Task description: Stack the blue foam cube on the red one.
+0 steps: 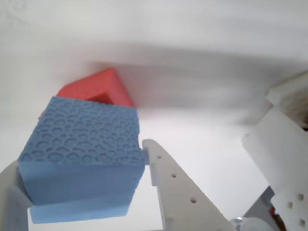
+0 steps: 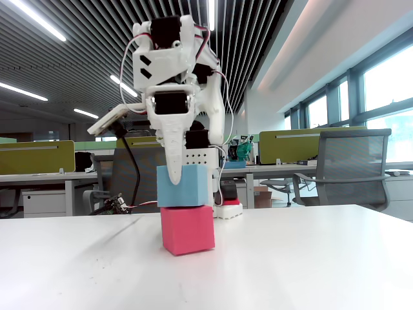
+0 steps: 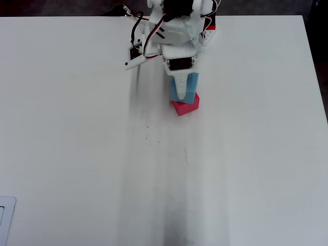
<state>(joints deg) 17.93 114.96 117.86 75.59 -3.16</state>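
The blue cube sits on top of the red cube, their faces touching in the fixed view. The stack is not square: the blue one is turned a little and shifted toward the left of that view, so part of the red top shows at the right. In the overhead view the blue cube covers most of the red cube, whose lower corner pokes out below it. In the wrist view the blue cube fills the lower left, its pebbled face toward the camera, with a corner of the red cube showing behind it.

The hand is closed on the blue cube. In the wrist view the hand has one white finger pressed against the cube's right side and the other at its left edge. In the fixed view a pointed white finger lies down the cube's front face; in the overhead view the hand reaches down over it.

The red cube rests on the white bench, near its far edge by the arm's base. Faint grey smudges streak the bench surface.
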